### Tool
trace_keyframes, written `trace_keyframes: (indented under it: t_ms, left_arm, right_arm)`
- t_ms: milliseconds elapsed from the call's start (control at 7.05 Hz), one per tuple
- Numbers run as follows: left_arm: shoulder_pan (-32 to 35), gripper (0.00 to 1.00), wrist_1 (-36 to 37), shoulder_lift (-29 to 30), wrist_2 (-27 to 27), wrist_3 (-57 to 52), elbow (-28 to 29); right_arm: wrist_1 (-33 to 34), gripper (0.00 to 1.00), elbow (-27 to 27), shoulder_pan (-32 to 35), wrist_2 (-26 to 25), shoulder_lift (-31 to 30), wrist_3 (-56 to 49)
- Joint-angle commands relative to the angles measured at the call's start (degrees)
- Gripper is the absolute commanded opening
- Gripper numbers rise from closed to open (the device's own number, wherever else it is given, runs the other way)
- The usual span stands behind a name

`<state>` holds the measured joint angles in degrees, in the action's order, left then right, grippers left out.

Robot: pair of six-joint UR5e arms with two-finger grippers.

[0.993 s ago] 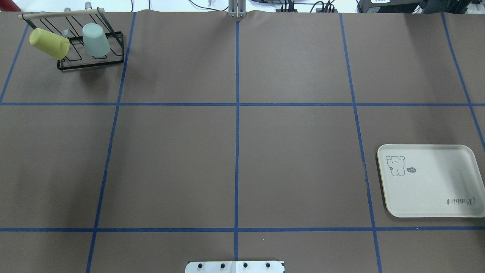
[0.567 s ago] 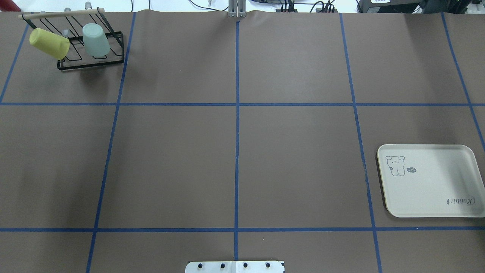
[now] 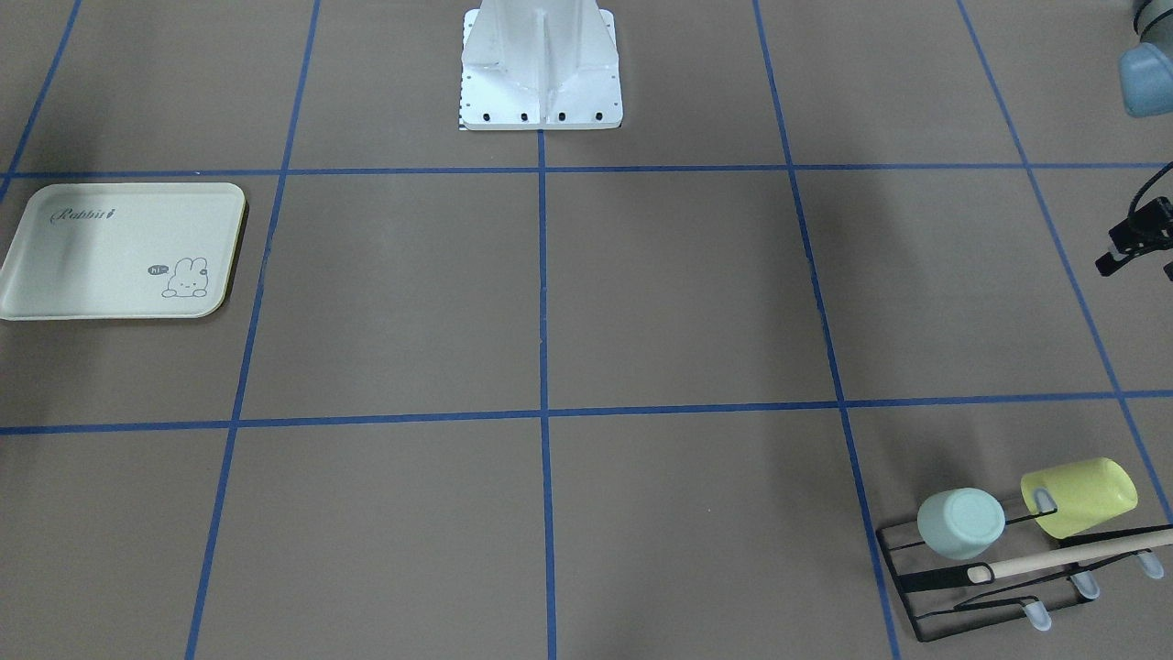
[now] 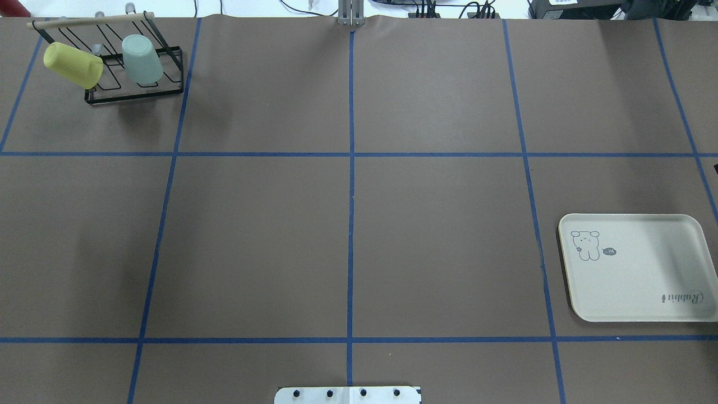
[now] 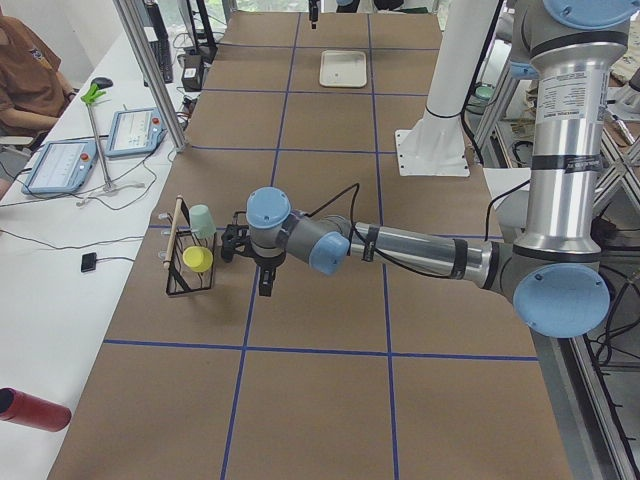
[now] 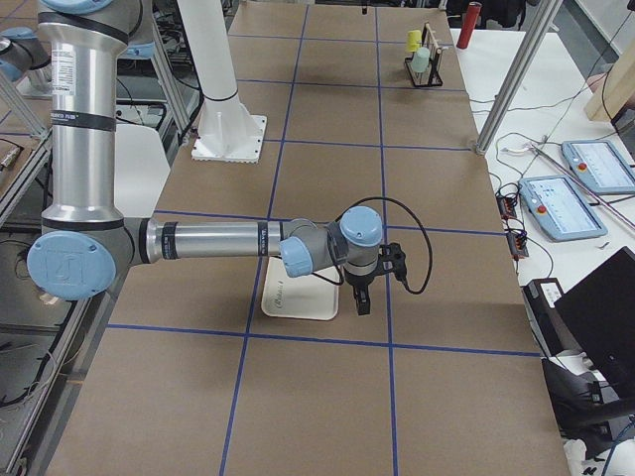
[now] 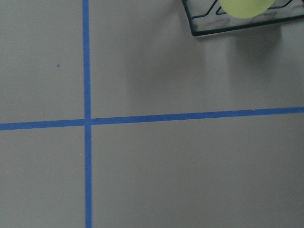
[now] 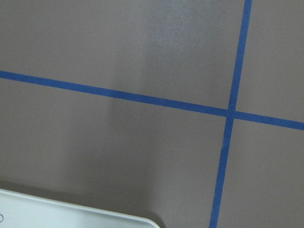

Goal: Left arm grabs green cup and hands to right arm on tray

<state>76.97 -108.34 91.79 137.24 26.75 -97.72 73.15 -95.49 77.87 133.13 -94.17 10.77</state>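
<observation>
Step in hand: opening reach, nothing gripped yet. The small pale mint-green plastic tumbler (green cup) [image 4: 142,59] sits mouth-down and tilted on a prong of the black wire rack [image 4: 134,96], at the worktop's far left corner. It is untouched.

The left arm [image 5: 400,245], a grey tubular arm with pale-blue joint caps, stretches out toward that corner. The left gripper [image 5: 265,282] hangs above the bare worktop just on the robot's side of the rack, clear of both cups. The left wrist view has no fingers in frame, but they are spread.

The right arm [image 6: 208,241], same build, reaches over the cream rectangular "Rabbit" tray [image 4: 639,280]. The tray lies by the worktop's right edge, nearer the robot's side, with nothing on it. The right gripper [image 6: 359,297] hovers just past the tray, toward the right edge. Its finger state cannot be told.

Next move, as I judge it: the left gripper goes on toward the far left corner and picks the mint cup, not the yellow-green plastic cup [image 4: 73,64] beside it at the rack's left-edge end. The fingers should go around the cup wall and draw it off along the prong, so the rack isn't dragged. Then it carries across to the right arm near the tray.

Counts:
- Cups: 2 (1 mint-green, 1 yellow-green).
- Rack: 1, with one pale wooden bar [image 4: 90,20] along the top.
- Tray: 1.
- Arms: 2.
- Grippers: 2.
</observation>
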Motion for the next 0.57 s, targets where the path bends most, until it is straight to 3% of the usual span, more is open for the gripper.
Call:
trace_keyframes:
  t_ms: [0,142,425]
  left_arm:
    - [-5.2,0.99,0.2,10.7,-5.6,6.4,2.5]
    - [-9.1,0.99,0.7,15.7,-10.7,7.7,5.6]
    - [-11.5,0.99,4.8,28.0,-12.2,13.5,14.0]
  right_arm:
    - [-0.3,1.0,0.0,-1.3,-0.2,0.2,0.2]
    - [-0.4,1.0,0.0,-1.7,-0.2,0.2,0.2]
    - [-0.4,1.0,0.1,-2.4,-0.5,0.7,0.2]
